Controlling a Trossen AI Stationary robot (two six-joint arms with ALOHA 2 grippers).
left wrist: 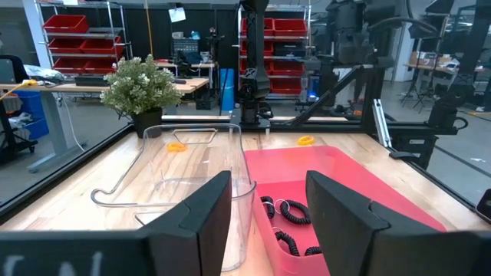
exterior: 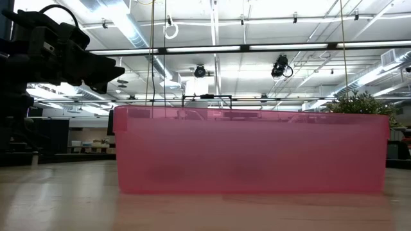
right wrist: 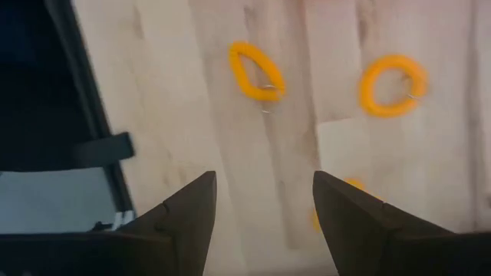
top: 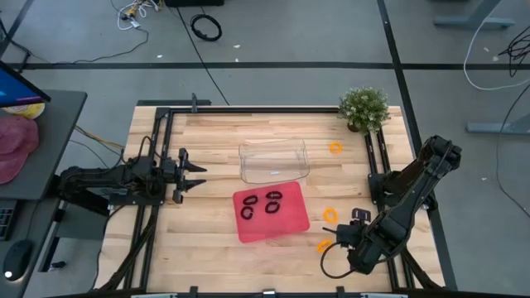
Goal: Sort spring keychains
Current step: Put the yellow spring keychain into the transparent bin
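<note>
- Wooden table (top: 207,240) is seen from above, on a grey floor crossed by cables.
- Both arms are placed at the table's sides: the left gripper (top: 197,175) is held left of the trays, jaws part open; the right gripper (top: 338,241) is lowered at the near right, jaws parted and empty.
- A clear tray (top: 274,160) is set just beyond a red tray (top: 248,230).
- A potted plant (top: 364,108) is stood at the far right.
- Black spring keychains (top: 273,196) are gathered in the red tray; orange spring keychains (top: 330,215) are scattered at the right.

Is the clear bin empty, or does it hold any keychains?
Empty: the clear bin shows only bare wood through it; black keychains lie in the red tray.
</note>
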